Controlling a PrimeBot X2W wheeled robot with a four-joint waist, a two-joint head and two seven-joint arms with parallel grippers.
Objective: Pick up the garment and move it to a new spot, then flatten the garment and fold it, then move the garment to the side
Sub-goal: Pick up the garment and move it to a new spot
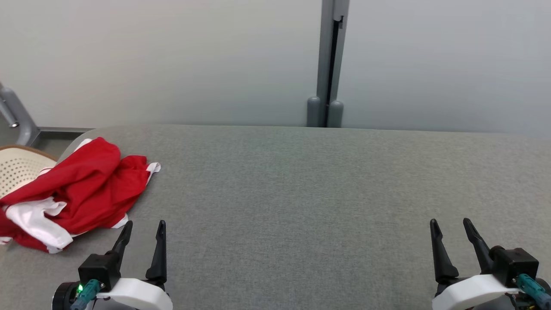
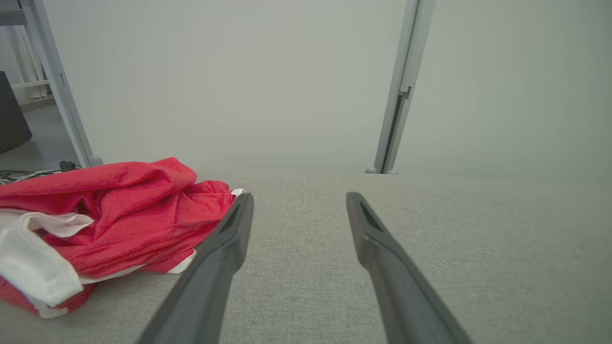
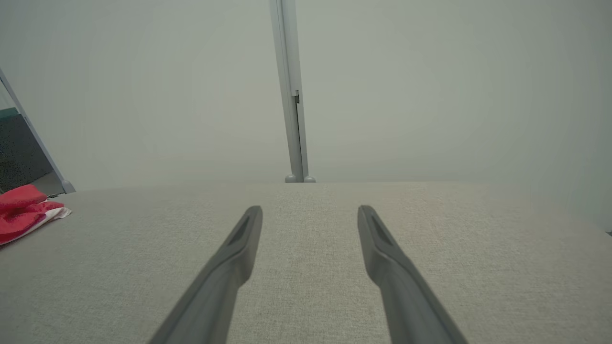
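A crumpled red and white garment lies in a heap at the left end of the grey fabric table, partly over its edge. In the left wrist view the garment sits just left of my fingers. My left gripper stands open at the lower left, its tips a little short of the garment's near edge and holding nothing. At the lower right my right gripper is open and empty, far from the cloth. The right wrist view has the garment at its far left, beyond the open right gripper.
A cream perforated basket stands just off the table's left end behind the garment. A grey partition post rises behind the table's far edge against a pale wall. A grey frame leg stands at far left.
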